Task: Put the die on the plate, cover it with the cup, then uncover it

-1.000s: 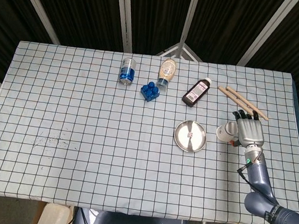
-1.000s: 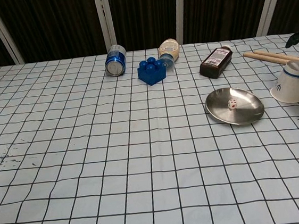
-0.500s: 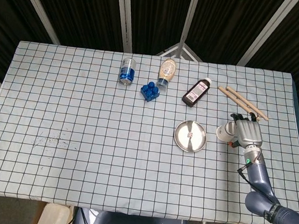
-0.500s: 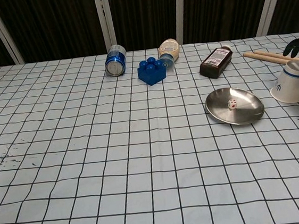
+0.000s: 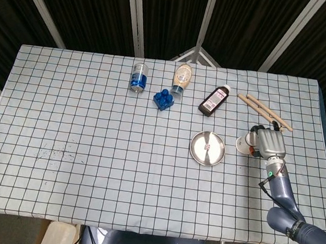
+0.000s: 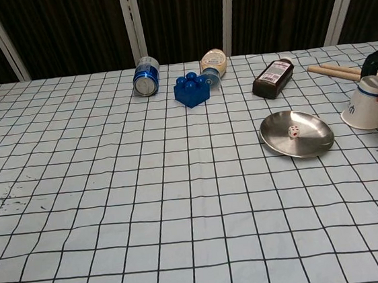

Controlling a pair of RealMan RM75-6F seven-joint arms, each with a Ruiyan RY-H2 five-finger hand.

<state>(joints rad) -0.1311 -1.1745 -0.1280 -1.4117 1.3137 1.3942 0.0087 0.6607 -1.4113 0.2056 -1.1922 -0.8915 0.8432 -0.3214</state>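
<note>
Chest view shows the die on the plate (step one done), right hand curling round the cup, covering and uncovering undone.

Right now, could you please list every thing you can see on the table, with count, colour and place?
die: 1, white with red dots, on the plate
plate: 1, silver, right of centre
cup: 1, white with blue band, upside down, right of the plate
can: 1, blue and silver, lying at the far side
block: 1, blue, studded, right of the can
squeeze bottle: 1, beige, lying behind the block
medicine bottle: 1, brown, lying beyond the plate
wooden sticks: 2, tan, far right
tablecloth: 1, white with black grid
right hand: 1, grey, curled around the cup
</note>
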